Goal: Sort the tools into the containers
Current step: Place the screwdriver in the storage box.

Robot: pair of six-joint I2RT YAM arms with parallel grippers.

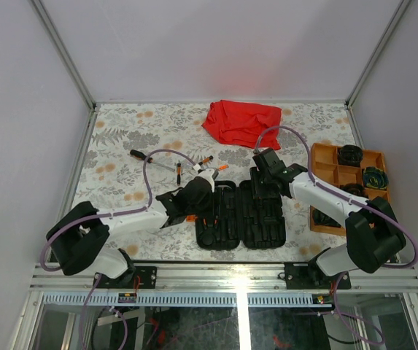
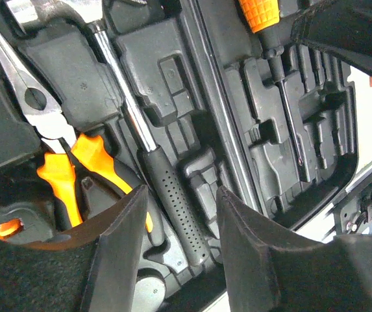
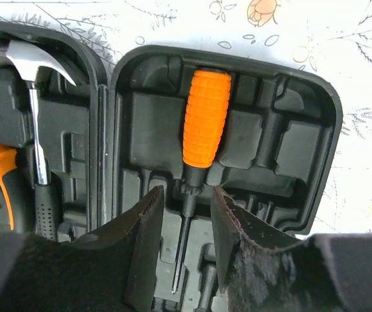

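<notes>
Flower-printed cloth [image 1: 121,138] covers the table between plain white walls. At the upper left of the top view a few small loose screwdrivers [image 1: 140,155] lie on it, not yet sorted.

Just right of them, the left gripper [image 2: 182,201] hangs over the left half of the open black moulded hard case [image 1: 241,219]. Its fingers are partly open and hold nothing. Below it sit orange-handled steel pliers [image 2: 56,153] and a steel-shafted hammer with a black dotted grip [image 2: 153,156], both bedded in their recesses. The hammer is likely head-heavy and stiff. Its dotted grip should resist slipping better than the polished shaft.

Over the right half of the case, the right gripper [image 3: 187,201] is likewise parted and empty, straddling the thin shaft of an orange ribbed-handle screwdriver [image 3: 205,120]. That tool looks light and rigid, and the ribbed handle is the surer hold.

At far right stands the light-brown compartmented wooden tray [image 1: 324,154].
</notes>
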